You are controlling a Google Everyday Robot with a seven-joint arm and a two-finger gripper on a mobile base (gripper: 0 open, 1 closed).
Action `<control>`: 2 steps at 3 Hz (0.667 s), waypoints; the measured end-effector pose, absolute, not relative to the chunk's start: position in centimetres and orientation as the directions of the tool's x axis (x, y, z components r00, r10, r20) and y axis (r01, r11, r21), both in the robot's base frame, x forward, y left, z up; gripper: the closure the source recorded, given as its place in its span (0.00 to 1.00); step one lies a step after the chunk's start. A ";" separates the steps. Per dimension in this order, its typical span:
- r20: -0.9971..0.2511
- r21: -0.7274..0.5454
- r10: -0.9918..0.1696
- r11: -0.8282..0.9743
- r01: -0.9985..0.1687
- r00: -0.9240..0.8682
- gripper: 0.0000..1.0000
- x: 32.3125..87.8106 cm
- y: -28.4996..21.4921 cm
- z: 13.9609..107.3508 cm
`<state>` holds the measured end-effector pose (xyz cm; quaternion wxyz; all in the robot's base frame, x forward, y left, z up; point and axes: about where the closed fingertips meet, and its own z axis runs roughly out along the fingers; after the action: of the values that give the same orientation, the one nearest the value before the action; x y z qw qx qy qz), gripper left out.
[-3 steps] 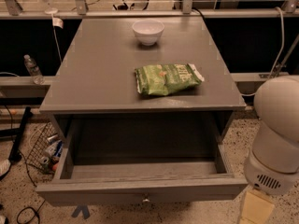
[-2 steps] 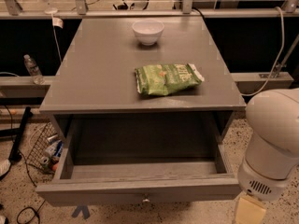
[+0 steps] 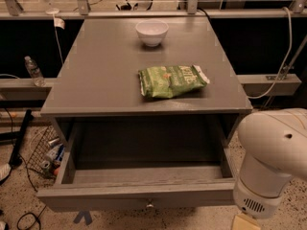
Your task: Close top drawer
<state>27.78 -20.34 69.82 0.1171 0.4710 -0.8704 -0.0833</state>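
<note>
The top drawer (image 3: 139, 194) of the grey cabinet is pulled far out toward me. Its inside looks empty. Its long front panel has a small metal knob (image 3: 150, 205) at the centre, near the bottom edge of the view. My white arm (image 3: 271, 152) fills the lower right, beside the drawer's right front corner. Only a cream-coloured piece of the gripper (image 3: 245, 222) shows at the very bottom, just right of the front panel.
On the cabinet top (image 3: 96, 80) lie a green chip bag (image 3: 171, 81) and, farther back, a white bowl (image 3: 152, 32). A wire basket with cans (image 3: 45, 153) stands on the floor at the left, and a plastic bottle (image 3: 33, 71) sits on a ledge. Cables run along the right.
My arm has moved left and down in the view, closer to the drawer's right front corner. The drawer has stayed open in the same place.
</note>
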 end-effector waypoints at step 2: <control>0.134 0.303 -0.853 0.520 -0.799 -0.504 0.49 28.6 -17.3 65.1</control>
<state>28.61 -17.30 65.11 0.1340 0.4794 -0.8614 -0.1015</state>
